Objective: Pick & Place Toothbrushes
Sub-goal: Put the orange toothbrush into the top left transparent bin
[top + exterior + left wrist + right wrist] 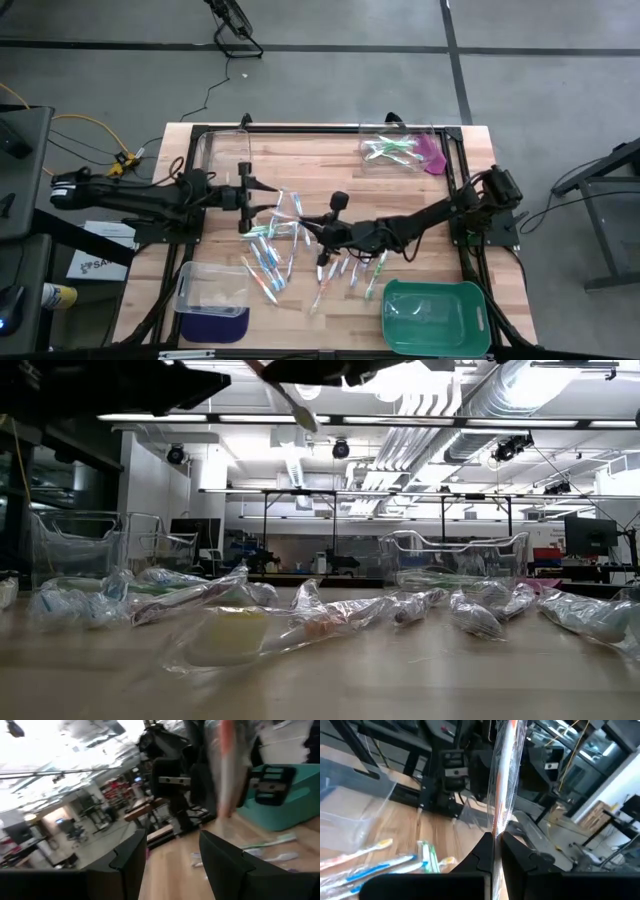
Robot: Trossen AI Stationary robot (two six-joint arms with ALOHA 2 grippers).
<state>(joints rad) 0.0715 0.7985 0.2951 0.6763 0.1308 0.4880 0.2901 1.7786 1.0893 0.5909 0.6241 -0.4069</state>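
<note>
Many wrapped toothbrushes [280, 235] lie loose on the wooden table's middle, and more [355, 270] lie nearer the front. My right gripper [324, 238] hangs over them, shut on one clear-wrapped toothbrush with an orange-pink handle [505, 780]. The same toothbrush also shows in the left wrist view [227, 765]. My left gripper [247, 198] stands open to the left of the heap, above the table, with nothing between its fingers [135, 860]. My right gripper pinches the wrapped toothbrush between its two fingers, partway along it [495, 831]. The rest of the toothbrush stretches out on both sides of the fingertips, across the line of the fingers. It is lifted clear of the table and of the other toothbrushes.
A clear bin [222, 150] stands at the far left. Another clear bin [400, 150] at the far right holds green toothbrushes. A third clear bin [212, 288] sits at the near left, and a green tray [470, 300] at the near right. A black frame edges the table.
</note>
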